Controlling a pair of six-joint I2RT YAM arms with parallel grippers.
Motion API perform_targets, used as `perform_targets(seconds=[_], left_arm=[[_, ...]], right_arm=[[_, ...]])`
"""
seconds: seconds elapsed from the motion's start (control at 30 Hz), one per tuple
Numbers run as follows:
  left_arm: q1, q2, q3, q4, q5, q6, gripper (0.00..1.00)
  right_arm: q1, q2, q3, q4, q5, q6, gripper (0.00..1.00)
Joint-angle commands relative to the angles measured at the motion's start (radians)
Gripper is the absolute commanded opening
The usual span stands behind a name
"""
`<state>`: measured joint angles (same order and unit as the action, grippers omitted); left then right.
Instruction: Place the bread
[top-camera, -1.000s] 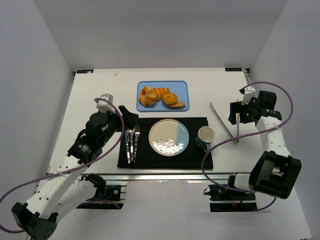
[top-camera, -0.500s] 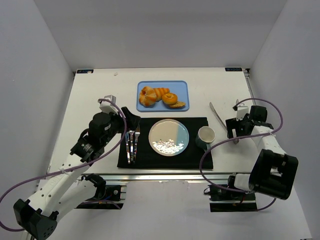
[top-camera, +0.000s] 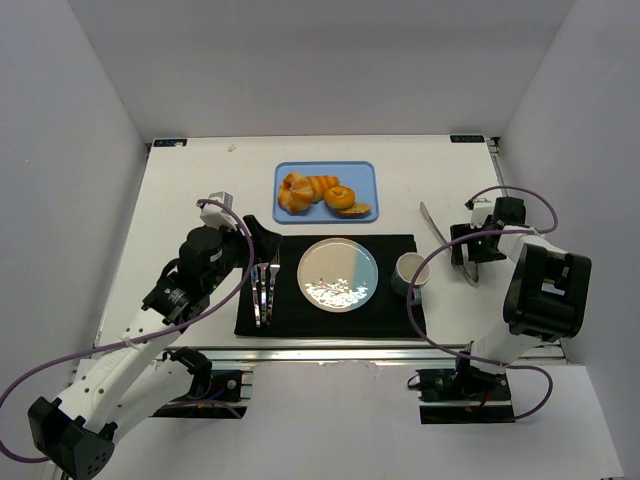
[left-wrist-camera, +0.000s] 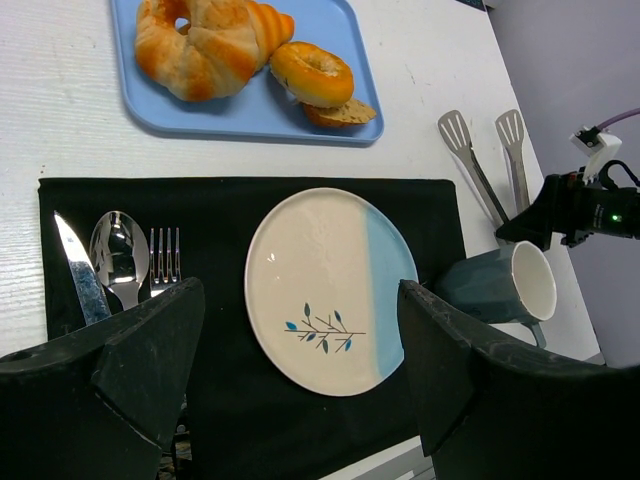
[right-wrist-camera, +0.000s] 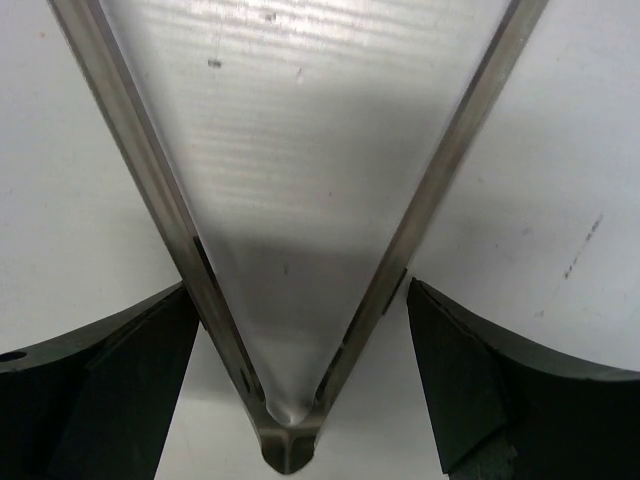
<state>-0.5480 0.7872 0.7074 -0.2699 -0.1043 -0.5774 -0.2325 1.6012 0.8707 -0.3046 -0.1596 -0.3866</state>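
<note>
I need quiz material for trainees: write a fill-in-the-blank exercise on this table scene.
1. The ring-shaped bread lies on the ____ tray.
2. The mat under the plate is ____.
3. The right hand straddles the hinged end of the metal ____.
4. Between the knife and the fork lies the ____.
Missing words: blue; black; tongs; spoon.

A plate (left-wrist-camera: 310, 270) and cutlery (left-wrist-camera: 118, 250) are being carried by a black mat (left-wrist-camera: 220, 230). Tongs (left-wrist-camera: 458, 132) are being borne by the worktop (left-wrist-camera: 60, 130) beside a mug (left-wrist-camera: 482, 292).
</note>
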Motion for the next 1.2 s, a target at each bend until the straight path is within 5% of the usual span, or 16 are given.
perform_targets(seconds=[0.0, 0.23, 0.33, 0.47, 0.67, 0.8, 1.03, 1.17], left_arm=[[0.002, -0.016, -0.002, -0.003, -0.011, -0.007, 0.88], [0.002, -0.005, 0.02, -0.026, -0.02, -0.007, 0.88], [0.002, -0.009, 0.021, -0.026, -0.023, -0.012, 0.88], [0.002, -0.009, 0.03, -0.028, -0.02, -0.013, 0.88], [0.002, -0.016, 0.044, -0.034, -0.017, -0.012, 0.87], [0.002, -0.016, 0.044, -0.028, -0.008, -0.016, 0.87], [0.002, -0.031, 0.053, -0.035, -0.006, -0.024, 0.87], [0.002, -0.058, 0.05, -0.06, -0.02, -0.035, 0.87]], right_arm=[[0.021, 0.042, 0.039, 0.07, -0.001, 0.029, 0.88], [0.047, 0.072, 0.021, 0.119, 0.041, 0.043, 0.76], [0.045, 0.063, -0.001, 0.128, 0.035, 0.032, 0.6], [0.039, 0.017, -0.001, 0.114, -0.012, 0.031, 0.23], [0.045, -0.118, 0.091, 0.044, -0.167, 0.003, 0.01], [0.097, -0.135, 0.218, -0.062, -0.262, -0.006, 0.1], [0.263, -0.1, 0.369, -0.125, -0.293, 0.028, 0.42], [0.367, -0.069, 0.427, -0.129, -0.302, 0.031, 0.46]])
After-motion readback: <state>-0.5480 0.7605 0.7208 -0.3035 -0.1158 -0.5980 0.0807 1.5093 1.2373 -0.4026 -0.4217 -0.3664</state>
